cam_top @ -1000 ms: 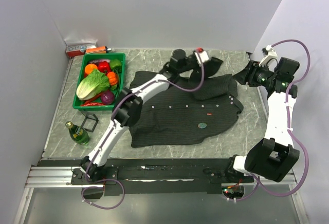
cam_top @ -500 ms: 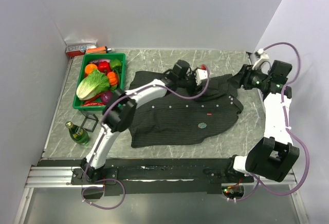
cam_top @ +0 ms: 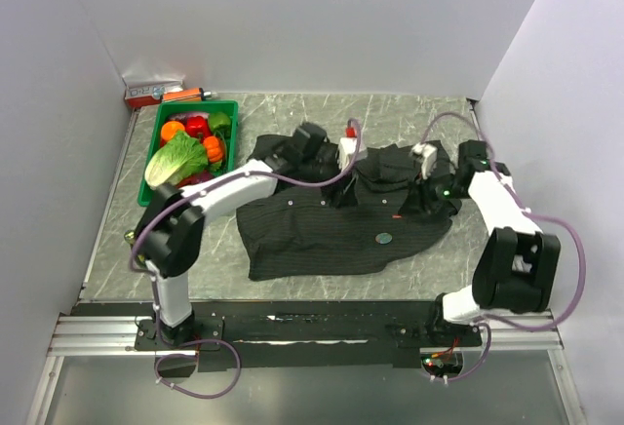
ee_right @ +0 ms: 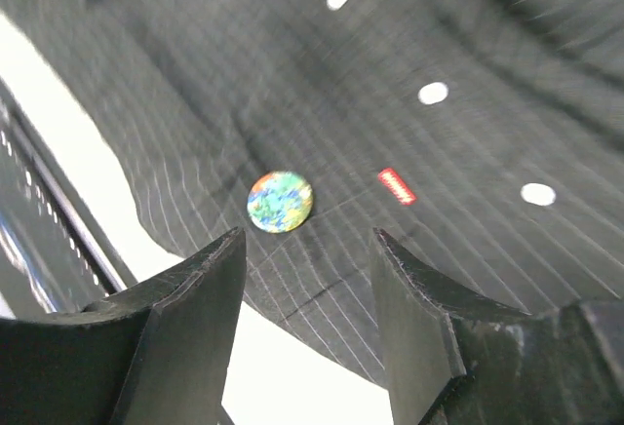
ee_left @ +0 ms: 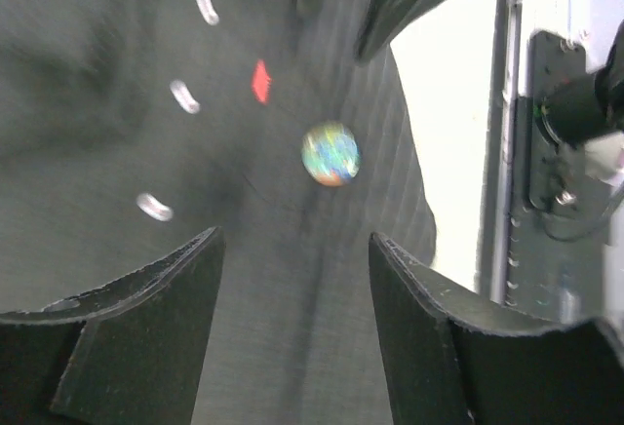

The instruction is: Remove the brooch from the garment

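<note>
The garment [cam_top: 322, 235], a dark pinstriped shirt with pale buttons [ee_right: 433, 93], lies spread on the table. The brooch [cam_top: 384, 239] is a round multicoloured disc pinned near its front hem, and it also shows as the brooch [ee_left: 331, 153] and the brooch [ee_right: 280, 201]. A small red tag [ee_right: 397, 186] sits beside it on the cloth. My left gripper [ee_left: 294, 240] hovers open over the shirt's middle, short of the brooch, with nothing between its fingers. My right gripper [ee_right: 309, 235] is open and empty too, well above the shirt's right side, with the brooch a little ahead of its tips.
A green basket [cam_top: 195, 105] of vegetables stands at the back left. A green bottle [cam_top: 146, 252] and a small black frame [cam_top: 173, 233] sit to the left of the shirt. A box [cam_top: 153, 91] lies in the far corner. The arms' mounting rail [cam_top: 292, 328] runs along the near edge.
The left gripper has opened and swung from the table's back down over the shirt. The right arm has come in from the far right to above the shirt's right side.
</note>
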`<act>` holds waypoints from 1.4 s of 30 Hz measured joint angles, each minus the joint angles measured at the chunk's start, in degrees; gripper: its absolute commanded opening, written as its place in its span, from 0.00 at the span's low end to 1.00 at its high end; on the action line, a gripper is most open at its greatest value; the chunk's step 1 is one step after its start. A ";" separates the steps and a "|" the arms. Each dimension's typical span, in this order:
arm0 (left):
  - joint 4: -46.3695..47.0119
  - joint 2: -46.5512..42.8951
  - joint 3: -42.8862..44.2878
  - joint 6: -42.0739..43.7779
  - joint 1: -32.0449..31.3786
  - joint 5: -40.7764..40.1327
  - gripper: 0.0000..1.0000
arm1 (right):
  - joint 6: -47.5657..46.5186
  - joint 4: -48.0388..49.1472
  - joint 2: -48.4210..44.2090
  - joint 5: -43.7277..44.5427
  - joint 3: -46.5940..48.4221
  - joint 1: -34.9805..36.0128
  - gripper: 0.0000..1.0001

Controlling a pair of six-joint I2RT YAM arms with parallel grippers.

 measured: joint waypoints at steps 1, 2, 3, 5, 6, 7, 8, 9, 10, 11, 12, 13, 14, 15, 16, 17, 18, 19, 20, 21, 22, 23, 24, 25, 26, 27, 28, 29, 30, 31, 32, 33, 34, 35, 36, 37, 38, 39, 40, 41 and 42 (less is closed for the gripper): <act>1.53 1.07 -2.12 -3.19 0.07 1.09 0.64 | -1.38 -0.57 1.16 0.31 -0.26 0.83 0.59; 2.86 2.47 -3.91 -6.14 0.17 2.05 0.63 | -2.71 -1.36 2.45 0.72 -0.42 1.75 0.59; 3.76 3.93 -5.25 -8.35 0.26 2.86 0.63 | -3.72 -1.79 3.52 1.20 -0.52 2.62 0.58; 5.51 7.37 -6.95 -13.00 0.39 4.35 0.62 | -5.75 -2.78 6.03 2.21 -0.57 4.63 0.57; 5.99 9.40 -7.26 -15.17 0.52 4.94 0.61 | -6.45 -3.06 7.02 2.71 -0.57 5.46 0.57; 6.38 11.41 -7.26 -16.98 0.66 5.40 0.61 | -7.13 -3.30 7.98 3.30 -0.57 6.40 0.57; 6.84 12.68 -7.26 -18.14 0.74 5.66 0.61 | -7.72 -3.54 8.94 3.74 -0.57 7.28 0.57; 7.61 13.90 -7.26 -19.23 0.85 6.12 0.60 | -8.13 -3.69 9.62 4.07 -0.57 7.82 0.57; 8.24 14.88 -7.23 -20.22 0.98 6.73 0.60 | -8.52 -3.78 10.51 4.61 -0.55 8.61 0.57; 8.76 15.58 -7.10 -21.22 1.20 7.30 0.60 | -8.74 -3.85 11.58 5.11 -0.46 9.25 0.57; 9.14 16.13 -6.88 -21.79 1.40 7.91 0.59 | -8.90 -3.91 12.70 5.60 -0.26 9.75 0.58; 9.70 16.65 -6.67 -22.75 1.60 8.52 0.59 | -9.01 -3.93 13.86 6.25 0.02 10.43 0.59; 10.36 17.03 -6.36 -23.50 1.86 9.22 0.59 | -9.16 -3.91 15.12 6.93 0.39 10.95 0.59; 11.23 17.38 -6.23 -24.39 2.10 9.77 0.59 | -9.35 -3.85 16.26 7.69 0.79 11.47 0.60; 11.91 17.62 -6.23 -25.11 2.34 10.12 0.59 | -9.49 -3.74 17.14 8.22 0.98 11.93 0.61; 12.55 17.86 -6.23 -25.94 2.73 10.54 0.59 | -9.81 -3.72 18.01 8.96 1.27 12.48 0.62; 13.03 18.12 -6.23 -26.67 3.19 10.91 0.59 | -10.23 -3.65 18.75 9.49 1.46 13.00 0.62; 13.33 18.40 -6.23 -27.30 3.65 11.17 0.59 | -10.56 -3.63 19.23 9.92 1.55 13.35 0.63; 13.64 18.64 -6.23 -27.69 4.09 11.39 0.59 | -11.10 -3.63 19.71 10.54 1.60 13.86 0.63; 13.73 18.84 -6.23 -27.96 4.39 11.56 0.59 | -11.52 -3.65 19.91 10.80 1.62 14.21 0.63; 13.70 19.04 -6.23 -28.20 4.81 11.63 0.58 | -11.82 -3.69 19.91 11.17 1.66 14.53 0.63; 13.70 19.21 -6.23 -28.52 5.22 11.69 0.58 | -12.20 -3.67 19.89 11.65 1.66 14.95 0.63; 13.68 19.34 -6.23 -28.74 5.60 11.76 0.58 | -12.48 -3.65 19.89 12.17 1.70 15.37 0.64; 13.68 19.41 -6.23 -28.76 5.81 11.87 0.58 | -12.76 -3.65 19.82 12.63 1.70 15.78 0.68; 13.70 19.56 -6.23 -28.89 6.08 12.13 0.58 | -13.09 -3.63 19.65 13.25 1.70 16.26 0.68; 13.70 19.67 -6.23 -28.96 6.23 12.39 0.58 | -13.35 -3.69 19.52 13.68 1.66 16.74 0.68; 13.73 19.80 -6.14 -28.96 6.32 12.66 0.58 | -13.86 -3.69 19.12 14.19 1.44 17.27 0.69; 13.70 19.91 -5.99 -28.98 6.38 12.81 0.58 | -14.47 -3.32 18.56 14.84 0.90 17.84 0.69; 13.66 19.98 -5.86 -28.96 6.43 12.90 0.58 | -15.06 -2.84 17.88 15.50 0.28 18.34 0.70; 13.62 20.00 -5.77 -28.96 6.45 12.92 0.58 | -15.91 -2.14 16.98 16.24 -0.61 18.88 0.70; 13.62 20.02 -5.70 -28.96 6.45 12.90 0.58 | -16.57 -1.49 16.17 16.85 -1.42 19.30 0.70; 13.62 20.02 -5.66 -28.96 6.47 12.90 0.58 | -17.07 -1.07 15.65 17.20 -1.90 19.56 0.70; 13.60 20.09 -5.57 -28.94 6.49 12.90 0.58 | -17.62 -0.70 15.19 17.53 -2.36 19.76 0.67; 13.60 20.20 -5.51 -28.94 6.49 12.92 0.58 | -17.99 -0.39 14.93 17.73 -2.69 19.89 0.66; 13.60 20.22 -5.51 -28.94 6.54 12.92 0.58 | -18.29 0.07 14.62 17.99 -3.02 19.98 0.65; 13.60 20.28 -5.49 -28.94 6.58 12.98 0.58 | -18.40 0.68 14.21 18.18 -3.41 20.02 0.63; 13.60 20.31 -5.46 -28.94 6.60 13.05 0.58 | -18.38 1.66 13.70 18.34 -4.07 20.06 0.62; 13.60 20.33 -5.46 -28.92 6.60 13.09 0.58 | -18.32 2.80 13.00 18.60 -4.92 20.11 0.61; 13.60 20.35 -5.46 -28.92 6.60 13.09 0.58 | -18.32 3.74 12.33 18.80 -5.60 20.28 0.59; 13.60 20.35 -5.46 -28.87 6.62 13.11 0.58 | -18.14 4.72 11.61 19.10 -6.32 20.46 0.58; 13.57 20.35 -5.44 -28.85 6.69 13.11 0.58 | -17.79 6.34 10.54 19.63 -7.50 20.72 0.58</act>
